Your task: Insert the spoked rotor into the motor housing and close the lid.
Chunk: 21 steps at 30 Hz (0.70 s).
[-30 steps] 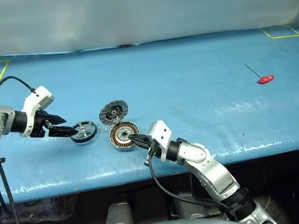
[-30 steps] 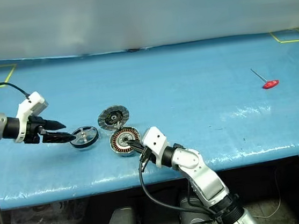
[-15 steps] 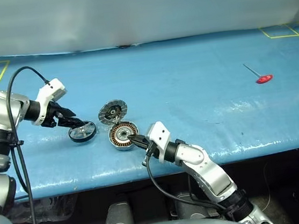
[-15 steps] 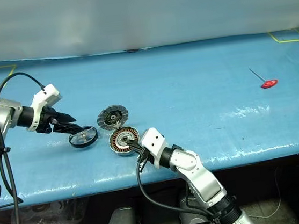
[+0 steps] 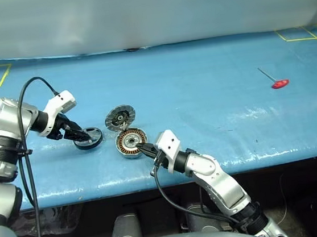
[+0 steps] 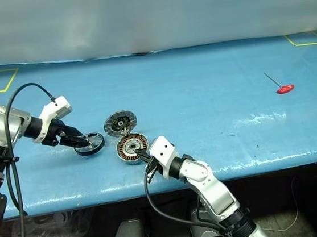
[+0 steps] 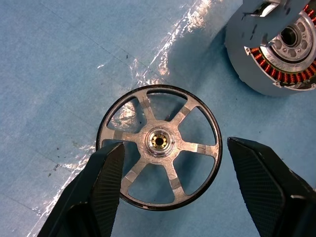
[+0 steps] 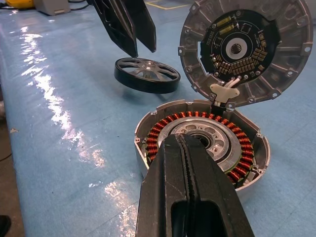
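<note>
The left gripper (image 7: pixel 170 185) is now hanging over the spoked rotor (image 7: pixel 159 146), fingers apart, seemingly not gripping. The rotor is lying flat beside the motor housing (image 5: pixel 131 142), lid (image 5: pixel 119 118) up. The right gripper (image 8: pixel 190 163), closed, is resting at the housing.

On the blue plastic-covered table (image 5: pixel 209 61), the dark-rimmed, silver-spoked rotor wheel (image 5: pixel 88 138) lies left of the round silver motor housing with copper windings (image 5: pixel 131 143), whose hinged grey segmented lid (image 5: pixel 120 118) stands open behind it, with the red-handled tool (image 5: pixel 277 81) far right.
</note>
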{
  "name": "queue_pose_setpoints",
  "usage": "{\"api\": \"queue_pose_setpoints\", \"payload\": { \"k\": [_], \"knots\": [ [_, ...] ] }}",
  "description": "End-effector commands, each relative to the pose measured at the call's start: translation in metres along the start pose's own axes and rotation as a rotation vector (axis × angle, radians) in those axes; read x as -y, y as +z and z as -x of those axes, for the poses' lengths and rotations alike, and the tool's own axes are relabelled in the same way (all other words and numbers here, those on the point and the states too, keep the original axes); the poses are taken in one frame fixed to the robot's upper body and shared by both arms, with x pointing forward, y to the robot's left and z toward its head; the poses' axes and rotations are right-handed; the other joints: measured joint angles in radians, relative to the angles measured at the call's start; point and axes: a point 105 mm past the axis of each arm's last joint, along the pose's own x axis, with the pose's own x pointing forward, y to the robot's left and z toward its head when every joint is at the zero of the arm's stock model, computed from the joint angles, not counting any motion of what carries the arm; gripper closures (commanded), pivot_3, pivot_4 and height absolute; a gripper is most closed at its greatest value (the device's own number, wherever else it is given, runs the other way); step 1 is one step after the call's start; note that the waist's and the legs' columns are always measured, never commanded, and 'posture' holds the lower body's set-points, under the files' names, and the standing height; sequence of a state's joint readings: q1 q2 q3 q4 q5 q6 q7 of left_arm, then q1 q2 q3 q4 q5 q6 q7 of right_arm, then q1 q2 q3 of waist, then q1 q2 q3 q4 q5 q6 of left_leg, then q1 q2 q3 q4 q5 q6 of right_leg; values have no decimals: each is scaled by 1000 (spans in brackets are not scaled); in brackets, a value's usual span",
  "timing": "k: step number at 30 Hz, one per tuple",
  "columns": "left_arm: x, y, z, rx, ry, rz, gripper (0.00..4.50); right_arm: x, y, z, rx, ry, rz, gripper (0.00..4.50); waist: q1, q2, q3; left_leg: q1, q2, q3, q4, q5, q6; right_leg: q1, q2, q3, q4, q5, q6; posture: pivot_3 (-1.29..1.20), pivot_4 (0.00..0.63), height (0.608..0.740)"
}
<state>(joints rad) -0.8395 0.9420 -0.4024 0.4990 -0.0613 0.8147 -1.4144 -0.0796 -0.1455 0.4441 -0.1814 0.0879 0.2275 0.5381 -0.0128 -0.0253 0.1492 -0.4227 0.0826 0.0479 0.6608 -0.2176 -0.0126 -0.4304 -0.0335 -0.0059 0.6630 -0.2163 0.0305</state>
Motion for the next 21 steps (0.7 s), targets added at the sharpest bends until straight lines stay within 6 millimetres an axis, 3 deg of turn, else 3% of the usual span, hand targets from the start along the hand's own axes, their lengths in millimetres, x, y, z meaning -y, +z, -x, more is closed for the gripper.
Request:
{"api": "queue_pose_setpoints", "payload": {
  "k": [1,21],
  "knots": [
    [-4,1,1,4,33,6,888,-1,9,-2,37,-1,6,4500,0,0,0,0,0,0,0,0,0,0,0,0,0,0,0,0,150,740],
    [-7,3,-10,11,53,52,888,1,7,0,24,-13,7,4500,1,0,0,0,0,0,1,0,0,0,0,0,0,0,1,0,150,740]
  ]
}}
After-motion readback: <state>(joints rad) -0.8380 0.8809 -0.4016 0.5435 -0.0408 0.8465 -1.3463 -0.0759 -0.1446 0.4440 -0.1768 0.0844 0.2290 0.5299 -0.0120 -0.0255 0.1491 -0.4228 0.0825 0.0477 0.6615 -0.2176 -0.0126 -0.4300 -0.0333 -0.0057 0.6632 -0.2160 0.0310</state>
